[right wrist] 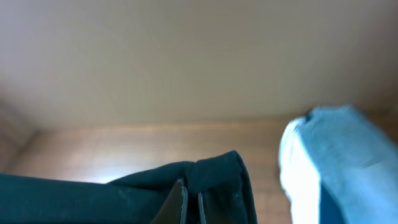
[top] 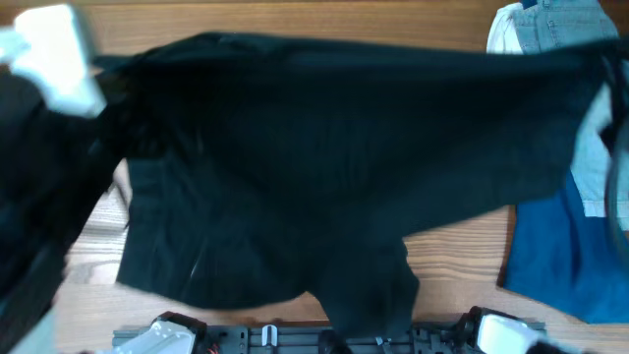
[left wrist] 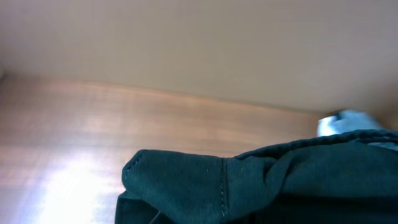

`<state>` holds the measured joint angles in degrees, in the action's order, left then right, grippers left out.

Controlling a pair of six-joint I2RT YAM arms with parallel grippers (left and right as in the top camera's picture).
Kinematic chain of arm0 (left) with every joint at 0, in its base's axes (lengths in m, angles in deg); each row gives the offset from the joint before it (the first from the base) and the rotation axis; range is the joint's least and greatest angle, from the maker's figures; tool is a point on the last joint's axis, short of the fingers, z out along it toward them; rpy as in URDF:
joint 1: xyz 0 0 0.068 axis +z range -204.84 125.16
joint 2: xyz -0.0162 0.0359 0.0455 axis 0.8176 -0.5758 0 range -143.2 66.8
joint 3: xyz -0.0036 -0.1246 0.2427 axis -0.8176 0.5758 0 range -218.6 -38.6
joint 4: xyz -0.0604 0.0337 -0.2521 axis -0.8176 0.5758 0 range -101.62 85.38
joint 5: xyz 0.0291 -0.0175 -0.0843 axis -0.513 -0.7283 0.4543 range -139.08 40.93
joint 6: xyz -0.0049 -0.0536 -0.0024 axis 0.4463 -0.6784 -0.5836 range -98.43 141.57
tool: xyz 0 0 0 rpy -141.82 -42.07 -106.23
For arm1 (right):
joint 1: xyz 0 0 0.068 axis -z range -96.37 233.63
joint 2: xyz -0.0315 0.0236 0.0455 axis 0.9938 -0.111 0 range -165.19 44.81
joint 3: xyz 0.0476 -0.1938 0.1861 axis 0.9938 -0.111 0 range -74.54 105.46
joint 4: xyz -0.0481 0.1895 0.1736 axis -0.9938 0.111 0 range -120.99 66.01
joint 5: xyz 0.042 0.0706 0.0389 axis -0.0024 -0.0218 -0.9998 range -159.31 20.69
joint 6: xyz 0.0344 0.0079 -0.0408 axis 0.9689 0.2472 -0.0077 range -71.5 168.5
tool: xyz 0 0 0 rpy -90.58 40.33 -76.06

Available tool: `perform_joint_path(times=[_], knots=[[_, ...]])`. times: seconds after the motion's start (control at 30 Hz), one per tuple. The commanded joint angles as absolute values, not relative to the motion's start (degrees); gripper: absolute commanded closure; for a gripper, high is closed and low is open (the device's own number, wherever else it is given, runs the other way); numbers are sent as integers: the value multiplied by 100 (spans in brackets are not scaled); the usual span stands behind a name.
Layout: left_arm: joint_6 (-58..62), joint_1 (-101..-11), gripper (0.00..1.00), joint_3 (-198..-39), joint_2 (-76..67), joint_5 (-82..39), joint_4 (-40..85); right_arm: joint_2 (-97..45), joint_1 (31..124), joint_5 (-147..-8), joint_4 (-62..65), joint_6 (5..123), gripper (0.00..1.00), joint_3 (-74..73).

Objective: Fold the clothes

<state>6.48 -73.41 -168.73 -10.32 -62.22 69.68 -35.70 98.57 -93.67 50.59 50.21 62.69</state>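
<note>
**White blocks, dark links**

In the overhead view the left arm shows as a blurred white block at 10 o'clock. The right arm is a dark blur at 3 o'clock. At 6 o'clock two grey-white base housings flank a black rail with pale brackets. The right wrist view shows slim dark jaws.

A wooden surface fills the frame; a light-blue denim piece lies at the upper right, white fabric just beside it; a bright blue cloth sits at the lower right; a beige wall shows only in the wrist views.
</note>
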Motion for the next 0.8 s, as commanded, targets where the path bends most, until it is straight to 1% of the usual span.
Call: perform_joint_path(times=[0.0,0.03,0.1,0.17,0.27,0.33,0.43,0.47,0.5,0.53,0.57,0.6,0.67,0.7,0.77], knots=[[250,-7170,96,-16906,-1867,-7831,7320,-4849,9848,-8831,5105,4606,96,6183],[75,-7103,96,-16906,-2300,-7831,7558,-5570,9588,-8823,5042,4547,96,6183],[-146,-6910,96,-16906,-3054,-7829,7781,-6564,9262,-8823,4760,4551,96,6183],[-146,-6696,96,-16906,-3967,-7811,7536,-7697,8969,-8820,4179,4715,96,6186],[-117,-6545,96,-16906,-5132,-7813,6524,-9060,8777,-8820,3049,5225,96,6183],[-119,-6484,96,-16906,-5718,-7816,5801,-9526,8711,-8823,2504,5415,96,6183],[-122,-6394,96,-16906,-6238,-7813,4905,-9976,8528,-8820,1761,5485,96,6183],[-122,-6364,90,-16906,-6394,-7813,4577,-10075,8451,-8820,1534,5491,95,6183],[-122,-6342,78,-16906,-6485,-7813,4369,-10147,8377,-8820,1317,5491,87,6183],[-119,-6300,34,-16906,-6592,-7813,4026,-10210,8263,-8818,990,5482,56,6183],[-119,-6270,0,-16906,-6623,-7816,3809,-10239,8191,-8814,786,5467,18,6183],[-119,-6237,0,-16906,-6640,-7816,3648,-10239,8121,-8772,539,5472,1,6183],[-117,-6161,0,-16908,-6638,-7816,3302,-10228,8064,-8777,257,5557,0,6190],[-117,-6086,0,-16912,-6581,-7813,3182,-10142,8062,-8796,288,5773,0,6196],[-115,-6023,0,-16912,-6420,-7813,3289,-9933,8071,-8851,546,5786,0,6196]])
